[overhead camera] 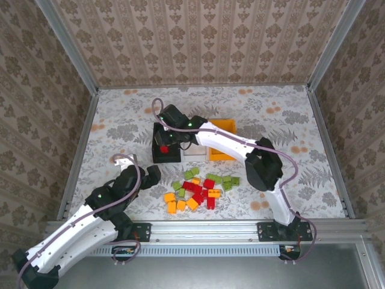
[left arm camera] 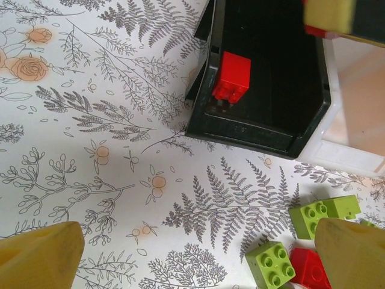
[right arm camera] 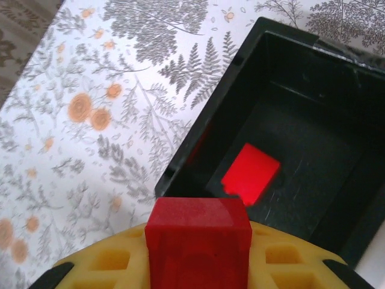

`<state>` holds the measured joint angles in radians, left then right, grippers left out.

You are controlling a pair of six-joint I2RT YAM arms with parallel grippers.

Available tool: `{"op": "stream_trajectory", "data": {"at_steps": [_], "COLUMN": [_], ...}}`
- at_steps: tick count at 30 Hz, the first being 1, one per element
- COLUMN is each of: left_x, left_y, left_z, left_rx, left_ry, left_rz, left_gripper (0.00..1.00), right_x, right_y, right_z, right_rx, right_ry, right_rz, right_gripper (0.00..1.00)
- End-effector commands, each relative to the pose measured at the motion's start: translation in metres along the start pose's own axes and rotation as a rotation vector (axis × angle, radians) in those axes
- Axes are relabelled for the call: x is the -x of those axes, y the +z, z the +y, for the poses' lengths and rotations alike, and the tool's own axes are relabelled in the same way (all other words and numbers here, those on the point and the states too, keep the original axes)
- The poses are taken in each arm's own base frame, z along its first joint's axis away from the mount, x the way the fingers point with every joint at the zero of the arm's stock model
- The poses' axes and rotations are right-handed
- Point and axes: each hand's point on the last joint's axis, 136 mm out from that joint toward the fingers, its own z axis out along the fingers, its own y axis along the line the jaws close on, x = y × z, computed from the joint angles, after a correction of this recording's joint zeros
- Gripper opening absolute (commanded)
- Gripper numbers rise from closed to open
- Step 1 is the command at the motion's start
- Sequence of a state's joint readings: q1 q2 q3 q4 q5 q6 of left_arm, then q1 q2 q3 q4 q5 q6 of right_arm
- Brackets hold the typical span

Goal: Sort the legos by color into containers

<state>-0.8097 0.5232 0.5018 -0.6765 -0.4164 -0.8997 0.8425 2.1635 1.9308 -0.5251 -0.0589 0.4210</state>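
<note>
Right wrist view gave the relation that mattered. The right gripper was closed on a red lego. The black container lay below it and a little ahead, with its open mouth reaching away to the right of the fingertips. One other red lego lay on the bottom of that container. The held lego seemed to hang close to the near wall, and I could not tell if it was fully inside the line of the rim.

Seen from the top external view, the same gripper stood over the black container. I judged that a short move forward and then a release would be enough. The left gripper was wide open and held nothing. It was just beside the left edge of the loose pile of legos on the surface. So the left arm was the nearer one to the pile, and the right arm the nearer one to the containers.
</note>
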Motion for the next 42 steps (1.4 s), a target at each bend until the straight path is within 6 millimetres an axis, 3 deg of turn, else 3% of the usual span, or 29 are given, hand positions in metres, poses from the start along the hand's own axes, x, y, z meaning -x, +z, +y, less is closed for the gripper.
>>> {"op": "stream_trajectory", "data": {"at_steps": [1,3,6,9,13,18,22,31,37,42], "left_x": [-0.005,-0.004,-0.003,-0.002,-0.002,0.003,0.006,0.003,-0.003,-0.008], "left_y": [-0.001,-0.003,-0.003,-0.004,-0.004,-0.005,-0.004,0.009,0.020,0.027], "left_z": [0.011,0.011,0.010,0.010,0.006,-0.002,-0.009,-0.017,-0.018,-0.018], "left_rx": [0.036,0.035,0.035,0.032,0.010,-0.026,-0.046,-0.051,-0.048,-0.043], "left_ry": [-0.018,-0.011,-0.006,-0.003,-0.003,0.010,0.018,0.024,0.012,0.003], "left_rz": [0.014,0.014,0.012,0.013,0.013,0.003,-0.003,0.010,0.034,0.060], "left_gripper": [1.00,1.00,1.00,1.00,1.00,1.00,1.00,1.00,1.00,1.00], "right_x": [0.000,0.007,0.019,0.032,0.043,0.027,-0.013,-0.146,-0.218,-0.239], "right_y": [0.013,0.017,0.018,0.008,-0.023,-0.068,-0.102,-0.155,-0.149,-0.142], "right_z": [-0.020,-0.026,-0.027,-0.027,-0.022,-0.025,-0.042,-0.119,-0.151,-0.168], "right_rx": [-0.066,-0.077,-0.066,-0.069,-0.058,-0.043,-0.072,-0.283,-0.332,-0.399], "right_ry": [0.024,0.037,0.051,0.057,0.055,0.082,0.102,0.183,0.278,0.302], "right_rz": [0.040,0.024,0.001,-0.028,-0.082,-0.136,-0.132,-0.039,0.046,0.084], "right_gripper": [0.36,0.41,0.57,0.64,0.66,0.67,0.68,0.72,0.73,0.73]}}
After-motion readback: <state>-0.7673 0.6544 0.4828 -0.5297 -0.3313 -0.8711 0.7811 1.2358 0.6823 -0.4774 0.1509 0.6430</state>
